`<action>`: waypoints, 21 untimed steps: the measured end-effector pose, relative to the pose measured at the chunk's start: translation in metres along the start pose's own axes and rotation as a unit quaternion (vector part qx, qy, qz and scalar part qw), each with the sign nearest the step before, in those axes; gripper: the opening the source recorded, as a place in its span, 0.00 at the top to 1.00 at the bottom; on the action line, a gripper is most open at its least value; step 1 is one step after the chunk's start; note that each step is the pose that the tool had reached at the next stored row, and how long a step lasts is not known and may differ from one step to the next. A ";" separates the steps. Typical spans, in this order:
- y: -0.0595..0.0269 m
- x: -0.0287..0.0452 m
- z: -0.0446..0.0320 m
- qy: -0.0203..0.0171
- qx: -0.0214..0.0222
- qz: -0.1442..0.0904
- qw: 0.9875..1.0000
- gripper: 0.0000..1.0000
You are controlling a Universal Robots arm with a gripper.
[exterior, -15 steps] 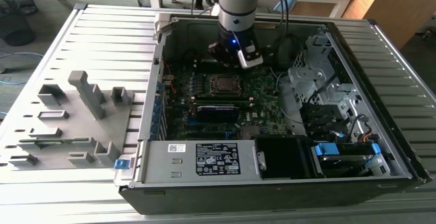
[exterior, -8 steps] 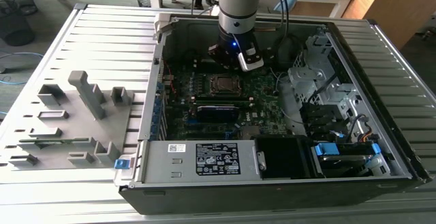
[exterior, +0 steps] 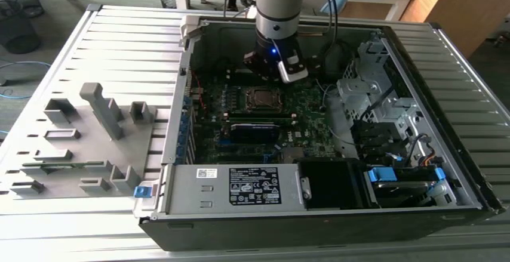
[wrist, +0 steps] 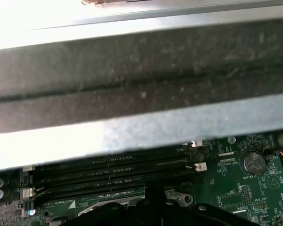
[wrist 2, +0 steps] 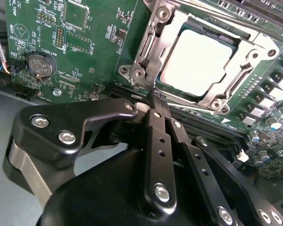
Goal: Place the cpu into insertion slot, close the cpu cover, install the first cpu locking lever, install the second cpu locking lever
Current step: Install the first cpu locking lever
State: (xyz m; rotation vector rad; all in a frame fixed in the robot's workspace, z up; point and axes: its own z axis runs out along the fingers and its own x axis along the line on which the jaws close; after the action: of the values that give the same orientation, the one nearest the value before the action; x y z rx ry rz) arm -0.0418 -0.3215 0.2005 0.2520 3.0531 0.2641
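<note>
Just beyond the gripper [wrist 2: 156, 100], fingers pressed together, nothing visibly held, cpu [wrist 2: 198, 59] under closed cpu cover [wrist 2: 150, 44]

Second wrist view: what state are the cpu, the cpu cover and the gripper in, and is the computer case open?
cpu: in place, framed by its cover.
cpu cover: down over the cpu's edges.
gripper: shut, holding nothing, tips beside the cpu cover.
computer case: lying flat, side open.
</note>
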 end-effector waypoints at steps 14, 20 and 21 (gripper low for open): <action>0.0027 -0.0001 -0.0088 -0.002 0.000 0.010 1.000 0.89; 0.0054 0.0023 -0.0085 -0.002 0.000 0.011 1.000 0.89; 0.0062 0.0026 -0.0084 -0.002 0.000 0.011 1.000 0.89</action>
State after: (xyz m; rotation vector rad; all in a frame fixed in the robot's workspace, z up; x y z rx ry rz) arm -0.0441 -0.3164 0.2096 0.2856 3.0478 0.2635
